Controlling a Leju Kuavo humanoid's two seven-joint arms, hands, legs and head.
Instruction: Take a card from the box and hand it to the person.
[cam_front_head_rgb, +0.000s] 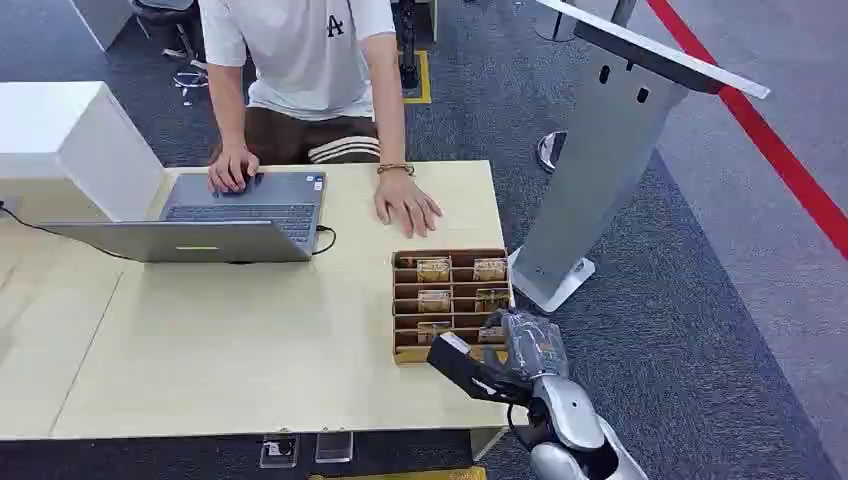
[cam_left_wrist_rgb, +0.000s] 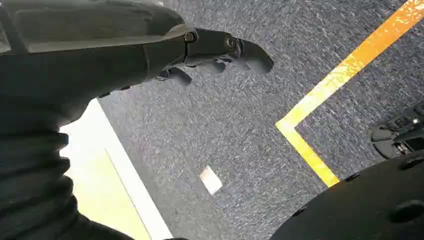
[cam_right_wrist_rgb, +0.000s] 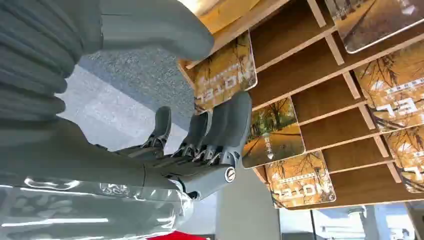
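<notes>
Table (cam_front_head_rgb: 250, 340), then the box (cam_front_head_rgb: 403, 300) at its near right corner — cards (cam_front_head_rgb: 433, 270) sit upright in its slots. My right hand (cam_front_head_rgb: 505, 355) is at the box's near edge, fingers (cam_right_wrist_rgb: 220, 125) loosely spread, holding nothing. Best bet — pinch one card, not two.

1. The right hand (cam_front_head_rgb: 520, 345) covers the near right corner of the box (cam_front_head_rgb: 404, 300), partly hiding the card there.
2. The person (cam_front_head_rgb: 300, 60) is cut off above the chest by the head view's edge.
3. A small pale scrap (cam_left_wrist_rgb: 210, 180) on the carpet is too blurred to identify.
</notes>
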